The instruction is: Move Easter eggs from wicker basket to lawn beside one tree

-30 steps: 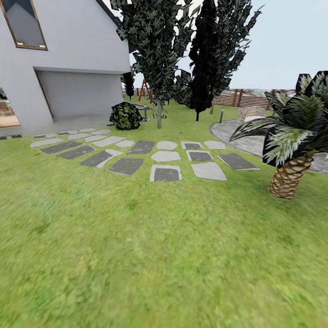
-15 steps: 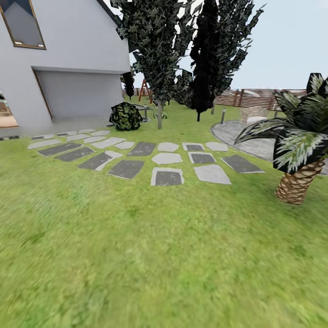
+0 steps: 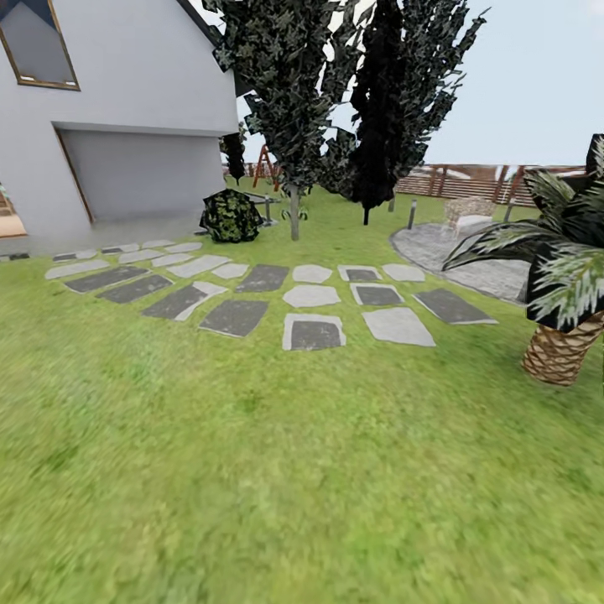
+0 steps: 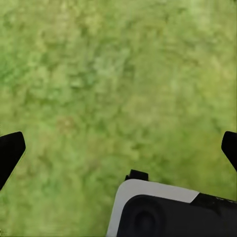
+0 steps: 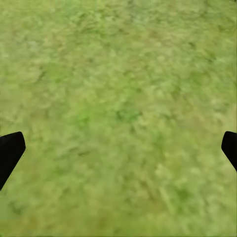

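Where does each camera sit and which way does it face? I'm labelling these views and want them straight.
Head view: on the robot's head, facing forward across the lawn toward stepping stones, the tree and the house.
Left wrist view: near the left gripper, facing down at grass; both fingertips and a white-and-black robot part show.
Right wrist view: near the right gripper, facing down at grass; fingertips at the edges.
Both wrist views share bare grass between spread fingertips.

A home garden beside a house.
Mottled green lawn (image 3: 277, 470), grey stepping stones (image 3: 312, 332), white house wall (image 3: 143, 75) far left, brown slatted fence (image 3: 470, 180) far right, tall dark-leaved trees (image 3: 289, 92).
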Tool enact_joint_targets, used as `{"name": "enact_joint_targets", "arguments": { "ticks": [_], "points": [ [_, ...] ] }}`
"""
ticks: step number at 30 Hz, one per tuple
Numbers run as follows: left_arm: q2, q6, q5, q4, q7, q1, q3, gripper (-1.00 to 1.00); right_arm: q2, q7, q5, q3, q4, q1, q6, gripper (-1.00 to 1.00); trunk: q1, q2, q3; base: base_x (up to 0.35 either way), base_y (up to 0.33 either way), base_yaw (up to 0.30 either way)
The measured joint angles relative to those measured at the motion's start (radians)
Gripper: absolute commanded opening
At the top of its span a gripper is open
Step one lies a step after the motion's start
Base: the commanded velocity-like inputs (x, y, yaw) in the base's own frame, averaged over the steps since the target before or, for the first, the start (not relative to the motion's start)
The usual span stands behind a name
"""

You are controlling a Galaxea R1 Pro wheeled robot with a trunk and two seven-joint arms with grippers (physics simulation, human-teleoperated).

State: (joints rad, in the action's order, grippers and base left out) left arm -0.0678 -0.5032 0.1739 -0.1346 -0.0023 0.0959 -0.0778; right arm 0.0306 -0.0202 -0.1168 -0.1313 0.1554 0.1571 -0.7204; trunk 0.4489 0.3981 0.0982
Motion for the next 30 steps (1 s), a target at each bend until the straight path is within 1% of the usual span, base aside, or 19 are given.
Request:
{"name": "enact_joint_targets", "arguments": {
  "ticks": [7, 19, 25, 30],
  "points": [
    [0.0, 0.0, 0.0, 0.0, 0.0, 0.0, 0.0, 1.0, 0.0, 0.0, 0.001, 0.0, 0.0, 0.0, -0.001, 1.0, 0.0, 0.0, -0.008, 0.3, 0.215, -0.118],
    [0.0, 0.0, 0.0, -0.001, 0.0, 0.0, 0.0, 1.0, 0.0, 0.0, 0.001, 0.0, 0.0, 0.0, -0.003, 1.0, 0.0, 0.0, -0.027, 0.3, 0.206, -0.006],
    [0.0, 0.0, 0.0, -0.001, 0.0, 0.0, 0.0, 1.0, 0.0, 0.0, 0.001, 0.001, 0.0, 0.0, -0.003, 1.0, 0.0, 0.0, -0.036, 0.321, 0.037, 0.045],
    [0.0, 0.0, 0.001, -0.001, 0.0, 0.0, 0.001, 1.0, 0.0, -0.001, 0.0, 0.0, 0.0, 0.0, -0.004, 1.0, 0.0, 0.0, -0.041, 0.326, -0.056, 0.058]
  ]
}}
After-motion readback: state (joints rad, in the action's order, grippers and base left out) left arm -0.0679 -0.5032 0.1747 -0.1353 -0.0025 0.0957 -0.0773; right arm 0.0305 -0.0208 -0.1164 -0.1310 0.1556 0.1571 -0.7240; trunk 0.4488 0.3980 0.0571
